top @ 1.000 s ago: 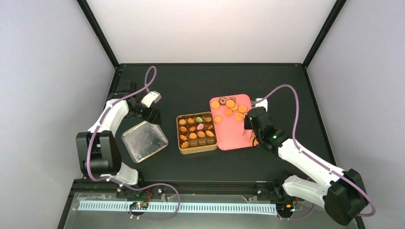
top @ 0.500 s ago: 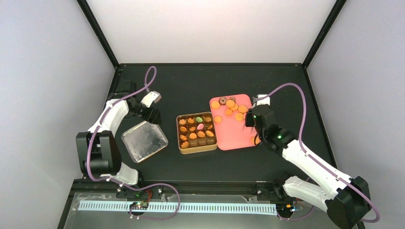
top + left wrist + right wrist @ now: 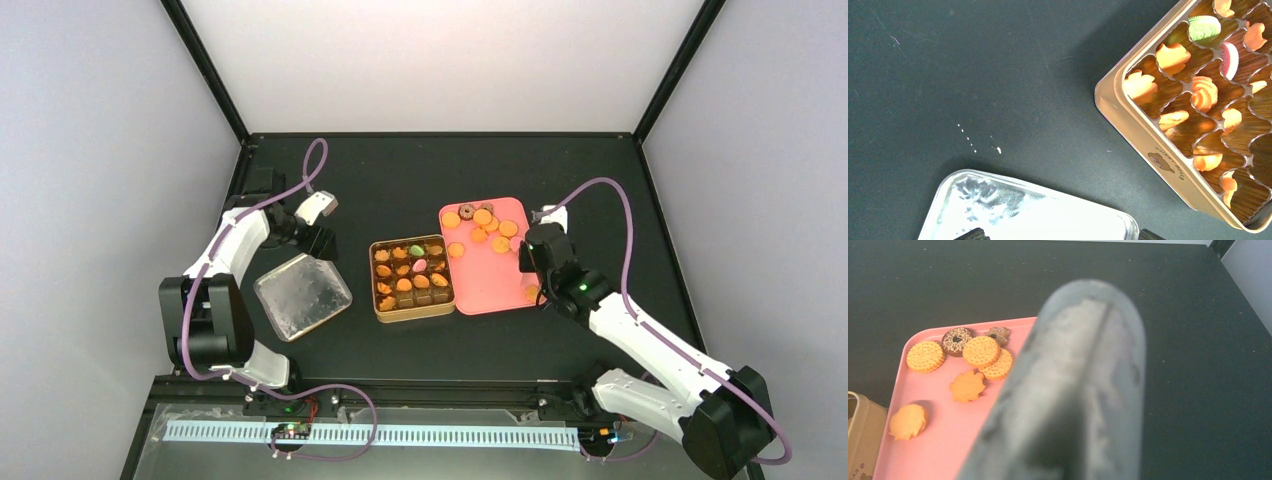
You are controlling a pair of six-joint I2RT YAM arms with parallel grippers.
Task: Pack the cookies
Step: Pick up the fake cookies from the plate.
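— Which arm is nearer the loose cookies (image 3: 981, 351)?
— The right gripper (image 3: 533, 252). It seems clamped on the tongs (image 3: 1083, 380), though its fingers are hidden. The cookies lie close ahead and left of it, on the pink tray (image 3: 938, 445).

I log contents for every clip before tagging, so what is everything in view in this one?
Cookies in tin: a dozen or so, mostly orange, one green, one pink; mostly far rows.
Cookies on tray: about ten, orange, two dark brown; mostly far end.
Tin: one, golden-brown; table middle.
Tray: one, pink; right of tin.
Lid: one, silvery; left of tin.
Tongs: one, grey, blurred mid right wrist view; in right gripper.
Table: one, black.
Left gripper: one, black; over lid's far corner, open.
Right gripper: one, black; at tray's right edge, fingers hidden.
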